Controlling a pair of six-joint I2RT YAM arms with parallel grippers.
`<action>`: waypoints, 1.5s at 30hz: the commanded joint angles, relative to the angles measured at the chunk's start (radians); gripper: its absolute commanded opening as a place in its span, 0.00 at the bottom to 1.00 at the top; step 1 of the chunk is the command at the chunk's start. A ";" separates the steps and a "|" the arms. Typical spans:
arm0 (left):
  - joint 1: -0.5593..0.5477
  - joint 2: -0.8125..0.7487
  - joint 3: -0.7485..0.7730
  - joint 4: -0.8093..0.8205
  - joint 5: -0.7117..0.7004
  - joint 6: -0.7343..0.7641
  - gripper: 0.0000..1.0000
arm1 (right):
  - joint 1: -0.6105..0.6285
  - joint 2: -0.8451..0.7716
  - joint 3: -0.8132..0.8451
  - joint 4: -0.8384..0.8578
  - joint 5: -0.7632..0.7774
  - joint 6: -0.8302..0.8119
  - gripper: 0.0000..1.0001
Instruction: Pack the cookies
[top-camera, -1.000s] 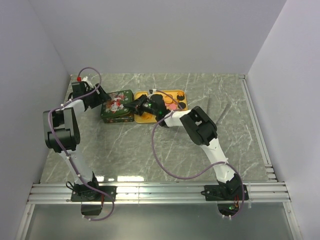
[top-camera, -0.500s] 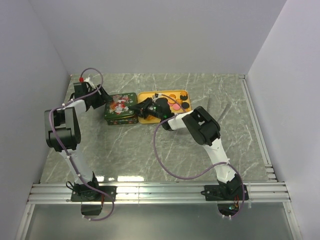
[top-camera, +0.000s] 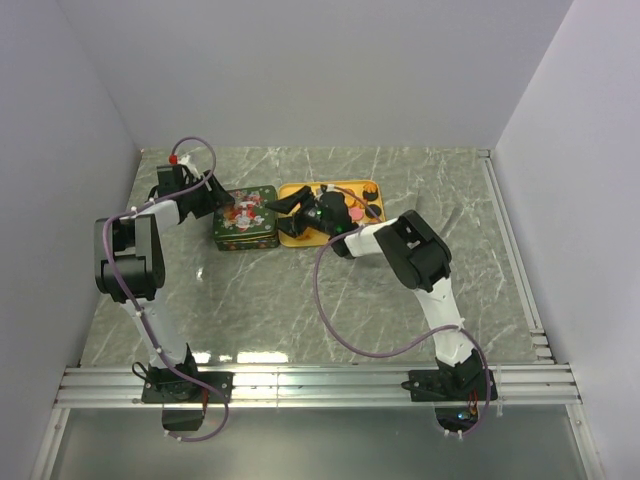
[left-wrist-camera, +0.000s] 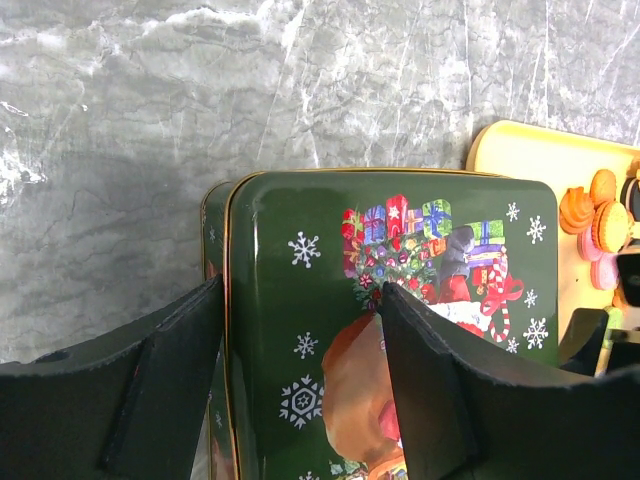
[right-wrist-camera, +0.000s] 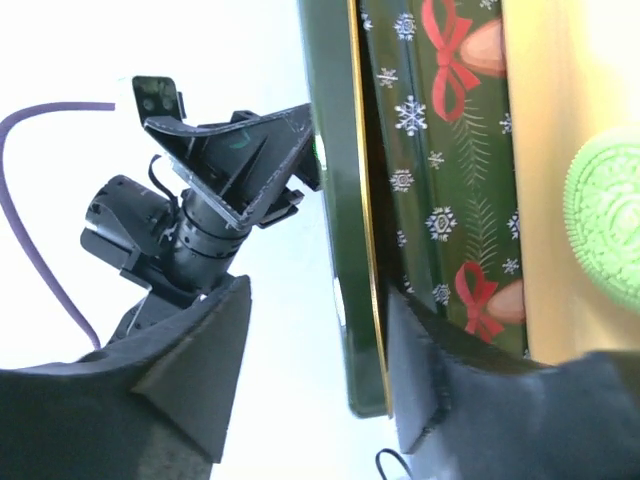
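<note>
a lab test cell: plain white walls (top-camera: 300, 70) box in a marble table (top-camera: 260, 300) with an aluminium rail (top-camera: 320, 384).

I'm looking down on a grey-green marble table (top-camera: 300, 300) boxed in by plain pale walls: a left wall (top-camera: 50, 200), a back wall (top-camera: 320, 70) and a right wall (top-camera: 590, 200). A metal rail (top-camera: 320, 385) runs along the table's near edge, and bright light glares off the marble just beyond it.

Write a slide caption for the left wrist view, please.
Open left gripper straddles the edge of a green Christmas tin; cookies lie on a yellow tray at right.
</note>
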 joint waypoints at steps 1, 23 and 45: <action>-0.022 -0.003 -0.033 -0.072 0.013 0.013 0.68 | -0.008 -0.063 -0.011 -0.107 0.002 -0.065 0.71; -0.025 -0.046 -0.027 -0.108 -0.027 0.025 0.68 | -0.059 -0.322 0.047 -0.777 0.104 -0.478 0.72; -0.145 -0.087 0.014 -0.222 -0.182 0.082 0.72 | 0.031 -0.118 0.429 -0.754 -0.137 -0.535 0.14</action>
